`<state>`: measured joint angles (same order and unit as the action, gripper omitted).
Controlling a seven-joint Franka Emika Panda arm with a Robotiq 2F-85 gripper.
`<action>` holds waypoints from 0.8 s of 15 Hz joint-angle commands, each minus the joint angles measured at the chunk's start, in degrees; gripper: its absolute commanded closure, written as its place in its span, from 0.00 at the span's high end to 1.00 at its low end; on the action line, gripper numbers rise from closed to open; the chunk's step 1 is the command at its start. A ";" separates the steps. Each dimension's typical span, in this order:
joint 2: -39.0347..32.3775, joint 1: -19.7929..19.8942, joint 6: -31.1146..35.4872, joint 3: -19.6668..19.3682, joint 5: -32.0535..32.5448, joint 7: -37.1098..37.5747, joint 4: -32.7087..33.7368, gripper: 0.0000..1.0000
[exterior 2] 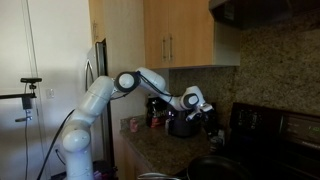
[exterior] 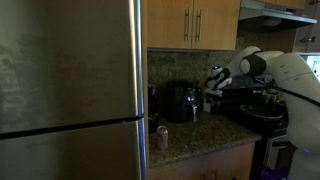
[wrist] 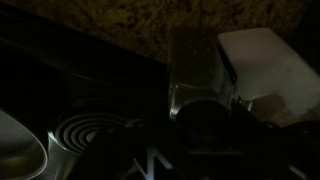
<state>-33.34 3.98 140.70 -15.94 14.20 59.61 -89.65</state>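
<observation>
My gripper (exterior: pixel 212 80) hangs above the back of the granite counter (exterior: pixel 200 135), just right of a black countertop appliance (exterior: pixel 181 101). In an exterior view the gripper (exterior 2: pixel 196 100) sits beside that appliance (exterior 2: pixel 181 126). The wrist view is very dark. It shows a clear glass container (wrist: pixel 195 72) upright against the speckled backsplash, with a white boxy object (wrist: pixel 265 58) beside it. A dark mass at the bottom of that view hides the fingers, so I cannot see how the jaws stand or whether they touch the glass.
A steel fridge (exterior: pixel 70 90) fills one side, with wooden cabinets (exterior: pixel 195 22) overhead. A small can (exterior: pixel 162 136) stands near the counter's front edge. A black stove (exterior: pixel 262 115) with a pan is beside the counter; its coil burner (wrist: pixel 85 130) shows in the wrist view.
</observation>
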 commanded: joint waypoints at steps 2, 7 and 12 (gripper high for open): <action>6.75 -1.59 -4.94 0.02 0.52 -5.35 -3.26 1.00; 17.67 -0.30 -17.78 2.94 -2.00 -19.55 -8.98 1.00; 31.55 0.29 -22.62 4.82 -5.75 -33.93 -20.56 1.00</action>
<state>-11.11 3.00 118.86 -13.32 11.05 33.30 -100.54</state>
